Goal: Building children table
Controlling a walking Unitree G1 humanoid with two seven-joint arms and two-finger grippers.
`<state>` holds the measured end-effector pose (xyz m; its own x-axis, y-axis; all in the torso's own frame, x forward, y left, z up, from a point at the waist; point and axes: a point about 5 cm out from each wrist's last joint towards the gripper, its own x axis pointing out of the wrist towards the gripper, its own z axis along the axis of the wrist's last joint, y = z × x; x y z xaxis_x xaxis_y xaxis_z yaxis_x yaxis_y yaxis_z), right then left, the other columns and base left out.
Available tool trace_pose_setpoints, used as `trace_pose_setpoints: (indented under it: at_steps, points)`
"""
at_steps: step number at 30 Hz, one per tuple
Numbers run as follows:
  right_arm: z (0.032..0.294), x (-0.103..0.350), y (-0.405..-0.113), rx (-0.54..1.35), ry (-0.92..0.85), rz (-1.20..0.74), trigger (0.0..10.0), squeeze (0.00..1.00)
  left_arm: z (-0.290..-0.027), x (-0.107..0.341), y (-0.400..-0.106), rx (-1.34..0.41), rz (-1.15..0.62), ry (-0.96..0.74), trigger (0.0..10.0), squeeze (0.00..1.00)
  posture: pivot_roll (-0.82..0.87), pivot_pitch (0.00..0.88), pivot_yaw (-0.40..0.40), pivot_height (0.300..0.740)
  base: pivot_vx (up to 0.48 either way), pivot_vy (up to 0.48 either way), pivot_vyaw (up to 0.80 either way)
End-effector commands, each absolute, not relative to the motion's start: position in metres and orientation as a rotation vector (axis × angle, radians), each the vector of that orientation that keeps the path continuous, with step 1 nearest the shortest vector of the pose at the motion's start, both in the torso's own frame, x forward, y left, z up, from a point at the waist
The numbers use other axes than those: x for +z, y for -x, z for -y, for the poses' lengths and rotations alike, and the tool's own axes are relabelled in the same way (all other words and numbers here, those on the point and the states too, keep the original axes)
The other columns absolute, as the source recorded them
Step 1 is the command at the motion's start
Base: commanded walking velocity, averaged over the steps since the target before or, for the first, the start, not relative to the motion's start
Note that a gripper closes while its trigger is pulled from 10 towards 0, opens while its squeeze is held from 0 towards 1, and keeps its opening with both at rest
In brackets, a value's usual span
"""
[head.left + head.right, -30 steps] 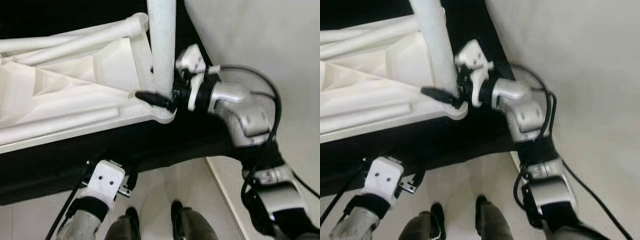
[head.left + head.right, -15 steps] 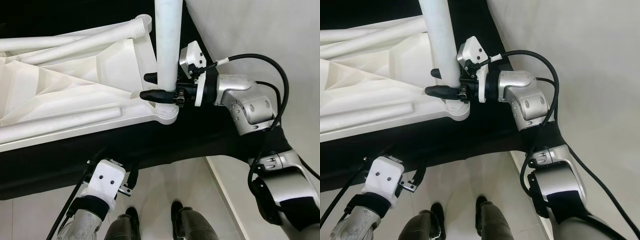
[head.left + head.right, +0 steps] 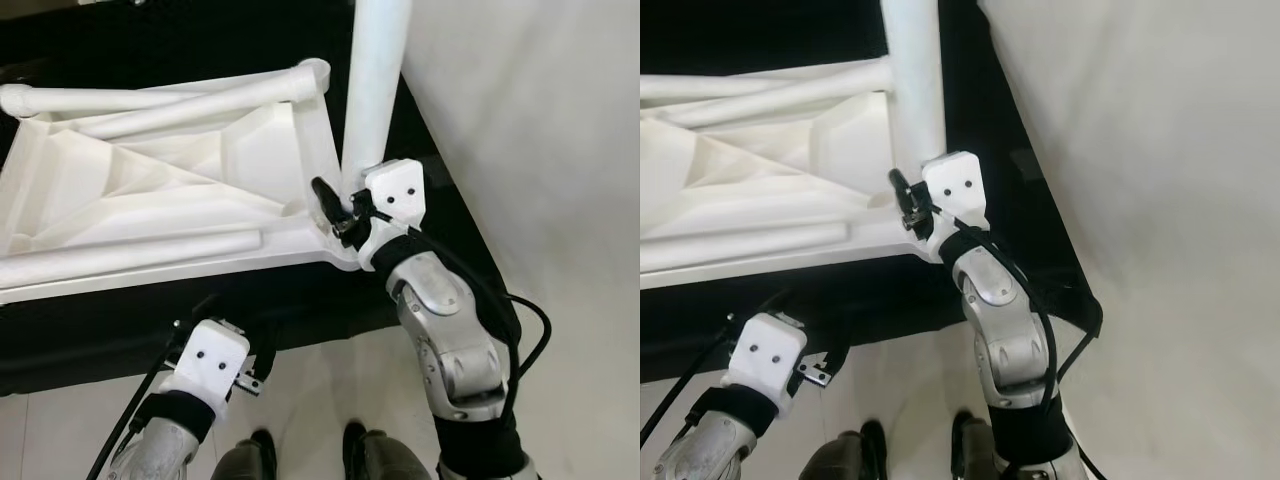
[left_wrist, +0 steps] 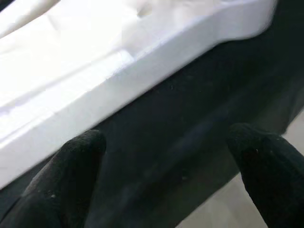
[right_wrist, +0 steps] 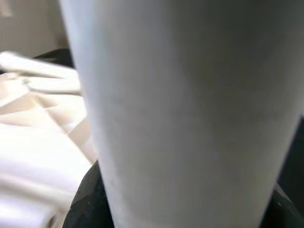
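1. Left eye view: the upturned white plastic ribbed tabletop (image 3: pixel 150 200) fills the upper left on a black cloth-covered surface (image 3: pixel 120 320). The white plastic tubular leg (image 3: pixel 375 90) stands upright in its corner socket, centre frame; the right gripper (image 3: pixel 335 208) is clamped on the leg's base, apparently to seat or twist it home.

2. Right eye view: the left gripper (image 3: pixel 805 375) hangs low at lower left, idle.

3. Left wrist view: its black fingers (image 4: pixel 71 166) stand apart, empty, facing the tabletop's edge.

4. Right wrist view: the leg looms close between the fingers.
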<state>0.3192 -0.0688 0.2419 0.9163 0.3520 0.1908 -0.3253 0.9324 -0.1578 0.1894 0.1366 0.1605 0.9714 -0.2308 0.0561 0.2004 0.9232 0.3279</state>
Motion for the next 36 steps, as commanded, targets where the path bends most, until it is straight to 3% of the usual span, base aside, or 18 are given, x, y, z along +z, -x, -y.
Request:
trace_pose_setpoints:
  at_steps: [1,2,4,5,11,12,14,15,24,25,26,27,28,36]
  points:
    - [0.081,0.191,-0.336,0.273,0.078,-0.045,0.0,0.00,-0.139,0.155,-0.190,-0.219,0.077,-0.336,10.0,0.00,-0.04,0.299,0.020,0.740,0.000,0.000,0.00]
    - [0.075,0.191,-0.338,0.321,0.052,-0.071,10.0,0.00,-0.140,0.155,-0.192,-0.214,0.079,-0.339,10.0,0.00,-0.04,0.295,0.018,0.740,0.000,0.000,0.00]
    - [0.069,0.193,-0.334,0.379,0.028,-0.076,10.0,0.00,-0.141,0.155,-0.194,-0.211,0.080,-0.340,10.0,0.00,-0.04,0.293,0.018,0.740,0.000,0.000,0.00]
    - [0.063,0.196,-0.330,0.444,0.027,-0.063,10.0,1.00,-0.141,0.155,-0.195,-0.205,0.082,-0.343,10.0,0.00,-0.04,0.289,0.015,0.740,0.000,0.000,0.00]
    - [0.056,0.210,-0.328,0.622,-0.005,-0.009,10.0,1.00,-0.143,0.154,-0.198,-0.193,0.085,-0.349,10.0,0.00,-0.03,0.272,0.008,0.740,0.000,0.000,0.00]
    - [0.060,0.232,-0.331,0.920,0.072,0.077,10.0,0.82,-0.142,0.153,-0.203,-0.186,0.089,-0.353,10.0,0.00,-0.03,0.251,-0.003,0.740,0.000,0.000,0.00]
    - [0.063,0.238,-0.331,1.023,0.122,0.098,10.0,0.82,-0.142,0.152,-0.204,-0.185,0.090,-0.354,10.0,0.00,-0.03,0.251,-0.003,0.740,0.000,0.000,0.00]
    - [0.071,0.244,-0.335,1.150,0.181,0.103,10.0,0.00,-0.141,0.151,-0.206,-0.185,0.091,-0.353,10.0,0.00,-0.03,0.241,-0.007,0.740,0.000,0.000,0.00]
    - [0.078,0.258,-0.352,1.340,0.220,0.105,10.0,0.00,-0.137,0.148,-0.209,-0.191,0.093,-0.346,10.0,0.00,-0.01,0.217,-0.025,0.740,0.000,0.000,0.00]
    - [0.076,0.260,-0.353,1.378,0.204,0.098,7.2,0.00,-0.137,0.147,-0.208,-0.193,0.093,-0.343,10.0,0.00,0.00,0.213,-0.030,0.740,0.000,0.000,0.00]
    - [0.076,0.260,-0.353,1.378,0.204,0.098,7.2,0.00,-0.137,0.147,-0.208,-0.193,0.093,-0.343,10.0,0.00,0.00,0.213,-0.030,0.740,0.000,0.000,0.00]
    - [0.074,0.262,-0.354,1.409,0.185,0.093,1.5,0.00,-0.136,0.146,-0.208,-0.195,0.093,-0.341,10.0,0.00,0.00,0.211,-0.030,0.740,0.000,0.000,0.00]
    - [0.073,0.263,-0.356,1.447,0.172,0.087,0.0,0.00,-0.135,0.145,-0.208,-0.198,0.094,-0.335,10.0,0.00,0.00,0.207,-0.030,0.740,0.000,0.000,0.00]
    - [0.078,0.258,-0.361,1.469,0.163,0.070,0.0,0.00,-0.131,0.143,-0.205,-0.251,0.092,-0.295,10.0,0.00,-0.01,0.201,-0.025,0.740,0.000,0.000,0.00]
